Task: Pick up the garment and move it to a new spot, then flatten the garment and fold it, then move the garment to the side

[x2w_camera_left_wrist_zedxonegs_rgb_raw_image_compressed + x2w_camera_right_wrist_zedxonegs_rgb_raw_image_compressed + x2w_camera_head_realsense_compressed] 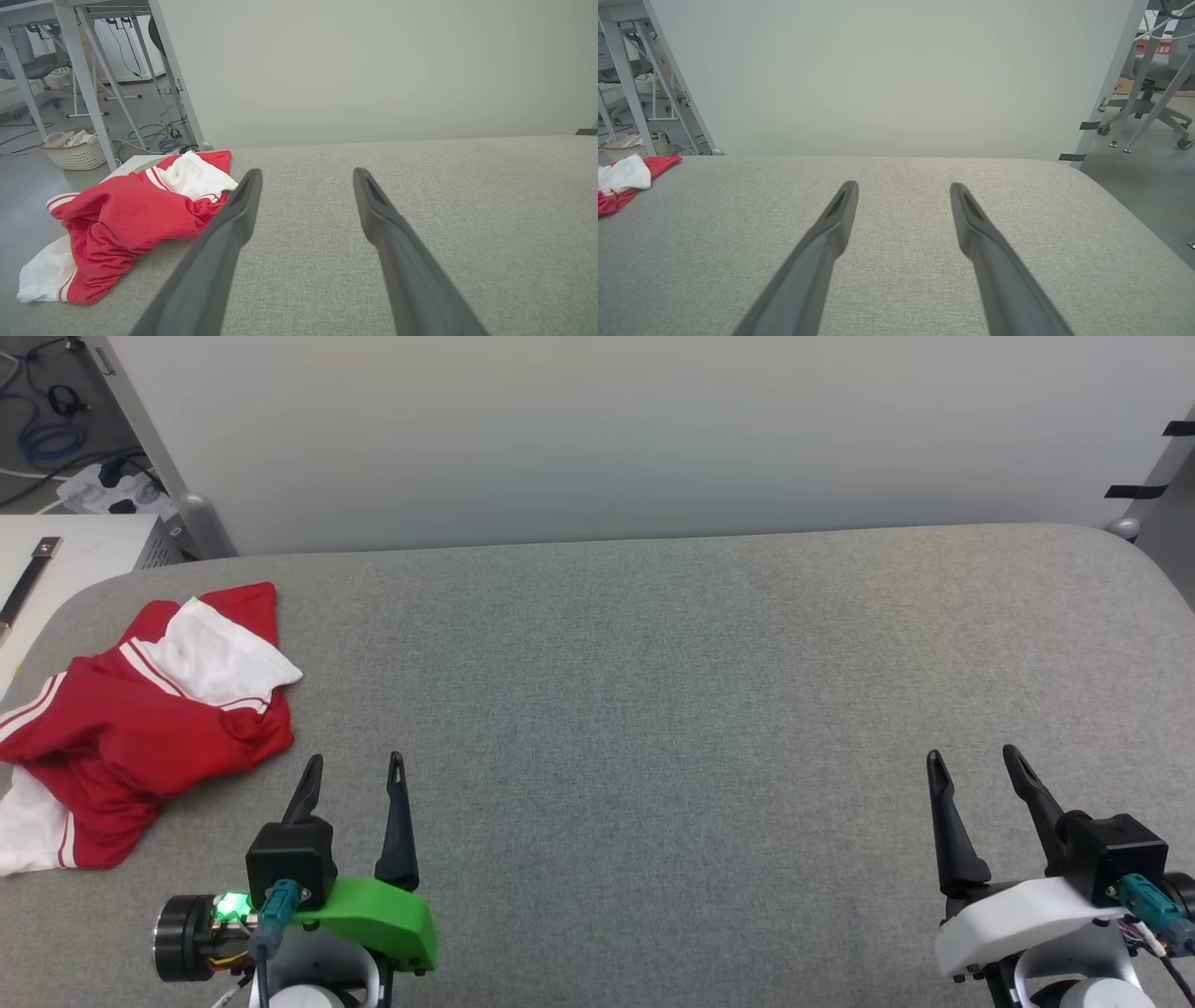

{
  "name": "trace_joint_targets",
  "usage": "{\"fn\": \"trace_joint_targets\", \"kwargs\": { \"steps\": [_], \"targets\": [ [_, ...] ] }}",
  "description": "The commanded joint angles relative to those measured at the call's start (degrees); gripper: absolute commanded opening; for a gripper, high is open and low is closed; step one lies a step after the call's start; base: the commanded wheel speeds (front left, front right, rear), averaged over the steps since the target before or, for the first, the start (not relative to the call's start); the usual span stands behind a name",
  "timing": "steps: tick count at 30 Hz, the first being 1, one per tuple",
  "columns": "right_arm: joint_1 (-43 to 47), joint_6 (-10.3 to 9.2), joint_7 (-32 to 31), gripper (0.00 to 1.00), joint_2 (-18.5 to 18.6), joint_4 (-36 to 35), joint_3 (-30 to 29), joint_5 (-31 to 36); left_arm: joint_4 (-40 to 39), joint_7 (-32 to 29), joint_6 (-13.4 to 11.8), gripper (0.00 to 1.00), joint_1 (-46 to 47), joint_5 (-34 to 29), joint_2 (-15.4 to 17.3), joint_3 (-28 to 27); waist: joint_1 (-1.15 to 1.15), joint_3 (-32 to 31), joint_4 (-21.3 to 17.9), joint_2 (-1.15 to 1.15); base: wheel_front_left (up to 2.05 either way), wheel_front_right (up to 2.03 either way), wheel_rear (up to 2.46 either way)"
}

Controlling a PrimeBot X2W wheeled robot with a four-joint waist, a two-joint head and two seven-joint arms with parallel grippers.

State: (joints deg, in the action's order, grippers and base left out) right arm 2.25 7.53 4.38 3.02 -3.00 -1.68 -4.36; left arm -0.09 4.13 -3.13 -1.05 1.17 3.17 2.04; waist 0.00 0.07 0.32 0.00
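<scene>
Over on the left side of the head view, from mid-height down to the lower left corner, you've got the jersey T-shirt (pixel 140 728) lying in a crumpled heap on the grey fabric surface (pixel 653 691), right up against its left edge. It's mostly red. A white sleeve (pixel 219 658) is flopped over the upper end, and another white bit with red striped trim sits at the lower left.

Your left gripper (pixel 355 765) is at the bottom left, the one with the green housing. Its fingers (pixel 399 821) point up the frame and are clearly apart, holding nothing. The tips are just right of the shirt's lower right edge, close but not on it as far as I can tell.

In the left wrist view the jersey T-shirt (pixel 121 219) is at the middle left, with the left-hand finger's tip overlapping its edge in the picture. A white woven basket (pixel 77 156) stands on the floor in the upper left.

Your right gripper (pixel 971 761) is at the bottom right with the white housing. Its fingers (pixel 948 831) are spread too and grip nothing, well apart from the shirt. In the right wrist view the jersey T-shirt (pixel 623 175) peeks in at the far left edge, and there's an office chair (pixel 1153 74) in the upper right.
</scene>
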Motion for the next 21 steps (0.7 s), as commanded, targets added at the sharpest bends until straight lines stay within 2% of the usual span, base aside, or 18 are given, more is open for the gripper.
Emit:
{"fn": "trace_joint_targets", "kwargs": {
  "steps": [1,21],
  "targets": [
    [0.6,-0.01,0.7,1.00,0.0,-0.5,0.0,-0.6,0.0,0.8,-0.5,1.00,0.4,0.4,-0.1,0.3,0.00,0.0,0.0,0.00,0.00,0.00,0.00],
    [1.8,-0.02,3.1,1.00,-0.1,-2.2,-0.1,-1.8,0.4,3.3,-1.6,1.00,0.4,1.0,-0.1,0.8,0.00,0.0,0.4,0.00,0.00,0.00,0.00]
  ]
}}
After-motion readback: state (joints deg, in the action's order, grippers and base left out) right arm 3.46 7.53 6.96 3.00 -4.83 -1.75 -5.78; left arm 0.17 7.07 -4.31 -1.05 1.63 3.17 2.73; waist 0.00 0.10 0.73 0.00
